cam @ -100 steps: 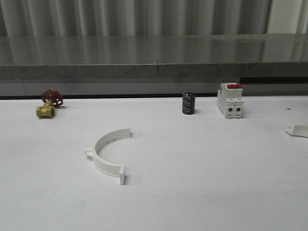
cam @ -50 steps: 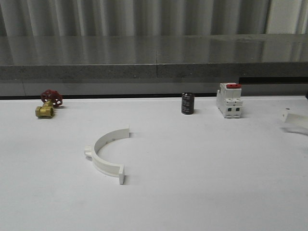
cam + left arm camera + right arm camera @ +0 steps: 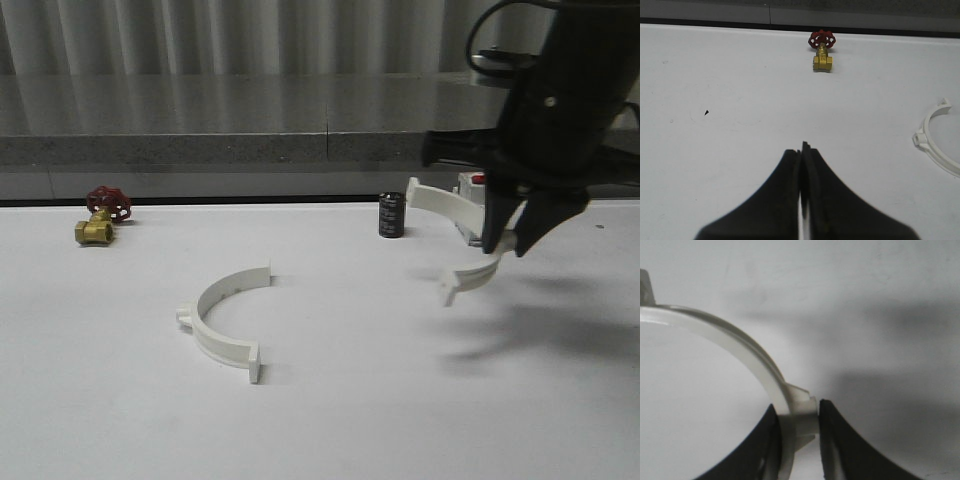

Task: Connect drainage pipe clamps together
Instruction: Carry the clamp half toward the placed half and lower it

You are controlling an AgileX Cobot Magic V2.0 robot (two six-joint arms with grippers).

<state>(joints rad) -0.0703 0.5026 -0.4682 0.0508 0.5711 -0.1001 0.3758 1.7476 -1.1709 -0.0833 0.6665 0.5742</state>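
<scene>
One white half-ring drainage pipe clamp (image 3: 225,315) lies flat on the white table left of centre, and its edge also shows in the left wrist view (image 3: 935,150). The other drainage pipe clamp (image 3: 450,205) hangs in the air at the right, its curve bulging toward my right arm and its end tabs pointing left. My right gripper (image 3: 510,240) is shut on it. The right wrist view shows the fingers (image 3: 797,412) pinching the band (image 3: 740,347) at its small outer lug. My left gripper (image 3: 802,150) is shut with nothing in it, above bare table.
A brass valve with a red handwheel (image 3: 100,215) sits at the back left, also in the left wrist view (image 3: 822,50). A black cylinder (image 3: 391,215) stands at the back centre. A white boxy switch (image 3: 466,186) is partly hidden behind the held clamp. A grey ledge runs behind the table.
The right arm has come in from the right, carrying the second clamp off the table's right edge and up, leftward, in front of the switch. The clamp on the table has not moved.
</scene>
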